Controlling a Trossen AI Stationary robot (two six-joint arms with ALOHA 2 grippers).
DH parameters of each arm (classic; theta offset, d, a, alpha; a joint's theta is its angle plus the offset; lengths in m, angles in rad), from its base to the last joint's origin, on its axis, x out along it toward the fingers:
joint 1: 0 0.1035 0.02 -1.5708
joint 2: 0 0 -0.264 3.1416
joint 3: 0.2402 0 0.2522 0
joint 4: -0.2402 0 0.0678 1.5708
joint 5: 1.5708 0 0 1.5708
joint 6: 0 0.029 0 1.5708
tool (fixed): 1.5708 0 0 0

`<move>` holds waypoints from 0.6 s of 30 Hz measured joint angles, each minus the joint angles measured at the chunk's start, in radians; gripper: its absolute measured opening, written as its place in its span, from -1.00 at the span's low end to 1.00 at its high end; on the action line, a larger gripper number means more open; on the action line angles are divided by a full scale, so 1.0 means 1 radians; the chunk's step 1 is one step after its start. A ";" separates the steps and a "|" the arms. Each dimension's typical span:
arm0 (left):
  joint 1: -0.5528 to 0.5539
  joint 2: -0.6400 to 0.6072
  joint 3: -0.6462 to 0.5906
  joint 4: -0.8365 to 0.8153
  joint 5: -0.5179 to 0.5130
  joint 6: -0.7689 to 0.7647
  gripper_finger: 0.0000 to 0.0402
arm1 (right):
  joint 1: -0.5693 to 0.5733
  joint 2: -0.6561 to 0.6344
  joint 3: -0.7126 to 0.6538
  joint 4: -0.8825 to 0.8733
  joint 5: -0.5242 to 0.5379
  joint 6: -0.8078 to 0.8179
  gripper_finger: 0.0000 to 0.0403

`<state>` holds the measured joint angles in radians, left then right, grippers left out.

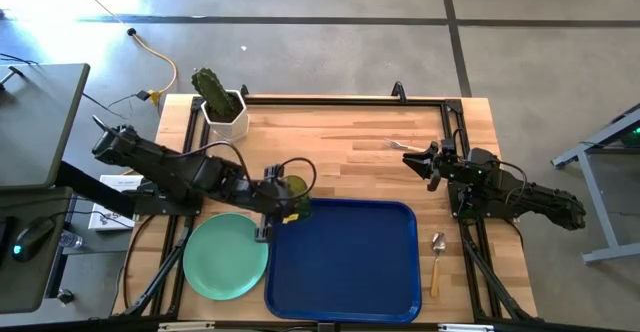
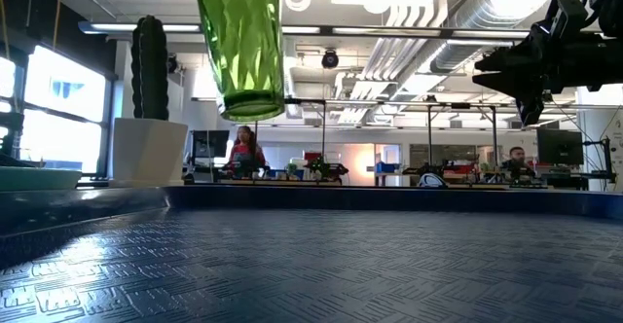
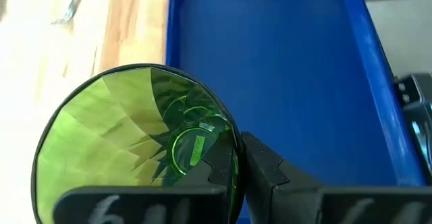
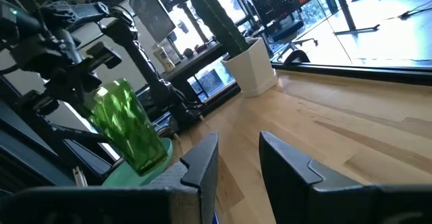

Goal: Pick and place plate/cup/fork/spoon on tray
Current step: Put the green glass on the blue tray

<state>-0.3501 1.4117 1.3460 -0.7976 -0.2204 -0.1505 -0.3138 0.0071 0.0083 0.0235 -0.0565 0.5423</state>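
Nearest, at the low camera's lens: large dark blue rectangular plastic tray (image 2: 311, 265) with raised rim, ribbed floor bare, nothing set in it yet.

Just above its far-left corner: small translucent olive-green plastic tumbler, the cup (image 2: 240, 41), hanging upright, base down, clear of the tray floor. Empty inside. Pinched by its wall at the rim in the left end effector (image 3: 236, 177), fingers nearly closed, one inside the rim and one outside. Likely held that way to keep the base free for setting down flat; likely carried high to clear the raised rim.

Beside the tray's left edge, on the wooden desk (image 1: 340, 132): round flat mint-green plate (image 1: 225, 257), lying flat, empty, untouched.

On the desk off the tray's right edge: slim spoon (image 1: 437, 262) with silver oval bowl and orange handle, lying apart from the rim.

Beyond the tray, toward the right arm: slim fork (image 1: 395, 146) with silver tines, on the bare wood.

Near the fork, raised off the desk: right end effector (image 1: 415, 160), fingers partly apart, gripping nothing; seemingly waiting.

Farthest, at the desk's back-left corner: dark green cactus in a white pot (image 1: 222, 107), no part of the job.
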 joint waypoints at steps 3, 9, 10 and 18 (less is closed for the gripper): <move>-0.020 0.000 0.000 -0.001 0.032 0.074 -0.96 | 0.000 0.000 0.000 0.000 0.000 0.000 -0.51; -0.046 0.033 0.000 -0.011 0.067 0.156 -0.96 | 0.000 0.000 0.000 0.000 0.000 0.000 -0.51; -0.046 0.045 0.000 -0.011 0.075 0.162 -0.96 | 0.000 0.000 0.000 0.000 0.000 0.000 -0.51; -0.046 0.160 0.000 -0.013 0.109 0.207 -0.96 | 0.000 0.000 0.000 0.000 0.000 0.000 -0.51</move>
<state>-0.3965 1.5715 1.3460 -0.8110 -0.1117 0.0565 -0.3134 0.0071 0.0086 0.0235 -0.0565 0.5419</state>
